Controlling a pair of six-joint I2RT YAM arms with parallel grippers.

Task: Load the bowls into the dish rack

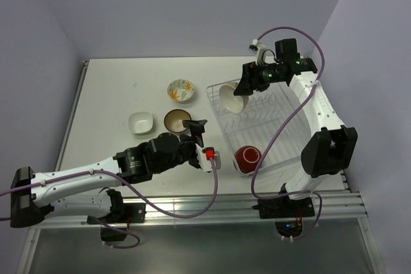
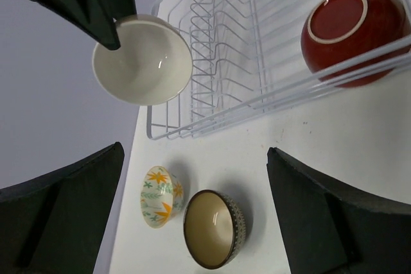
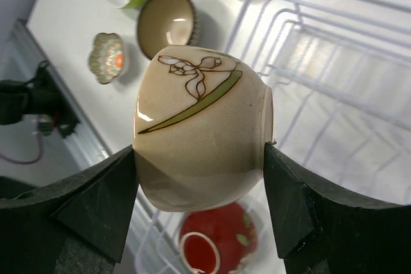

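Note:
My right gripper (image 1: 243,88) is shut on a cream bowl (image 3: 199,126) with a flower and green leaf drawn on it. It holds the bowl tilted on its side over the far left end of the white wire dish rack (image 1: 273,120). A red bowl (image 1: 246,156) lies in the rack's near end. My left gripper (image 1: 196,130) is open and empty, above the table beside a dark brown bowl (image 1: 176,120). That bowl (image 2: 212,229) and the cream bowl with orange flowers (image 2: 160,196) lie between its fingers in the left wrist view.
A bowl, green outside and white inside (image 1: 140,122), sits left of the brown one. A small flower-shaped patterned bowl (image 3: 106,58) shows only in the right wrist view; my left arm hides it from above. The table's raised rail runs along the near edge.

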